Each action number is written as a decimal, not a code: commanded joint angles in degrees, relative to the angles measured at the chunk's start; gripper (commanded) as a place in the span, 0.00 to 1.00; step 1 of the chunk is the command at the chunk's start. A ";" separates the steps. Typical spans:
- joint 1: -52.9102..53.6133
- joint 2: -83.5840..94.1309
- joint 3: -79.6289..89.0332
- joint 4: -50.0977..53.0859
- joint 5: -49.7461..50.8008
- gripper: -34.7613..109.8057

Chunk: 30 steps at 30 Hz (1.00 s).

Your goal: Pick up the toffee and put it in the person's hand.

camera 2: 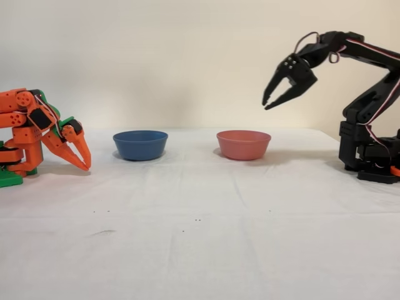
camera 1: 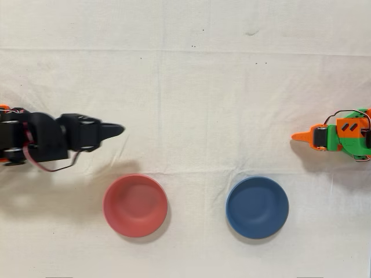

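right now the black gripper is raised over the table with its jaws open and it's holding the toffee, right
Not quite. The black gripper is raised over the table with its jaws open, but it holds nothing; the fixed view shows the gap between the jaws bare.

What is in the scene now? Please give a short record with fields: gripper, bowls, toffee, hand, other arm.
gripper: black gripper raised high above the table, open, holding nothing
bowls: red bowl and blue bowl side by side on the white cloth, apart; both look empty in the overhead view
gripper to bowls: nearest the red bowl, not over it in the overhead view
toffee: none seen
hand: none seen
other arm: orange arm idle, tip down by the cloth
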 commanded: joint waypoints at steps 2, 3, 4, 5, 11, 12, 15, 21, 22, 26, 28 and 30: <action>0.88 12.92 7.47 0.97 -3.43 0.24; 1.14 14.94 9.23 0.79 -3.78 0.24; 1.23 16.70 10.81 0.70 -4.22 0.24; 1.23 18.28 12.13 0.79 -4.83 0.24; 1.32 28.65 22.85 0.62 -6.06 0.24; 1.67 31.11 25.22 0.44 -5.80 0.24; 2.55 35.68 29.71 1.49 -5.01 0.24; 2.64 40.69 37.79 -0.18 -6.50 0.24; 2.64 41.57 38.94 -0.26 -7.56 0.24; 2.55 43.15 40.87 0.44 -10.72 0.24; 2.55 44.30 42.10 0.70 -11.69 0.24; 2.55 45.62 43.68 0.88 -12.04 0.24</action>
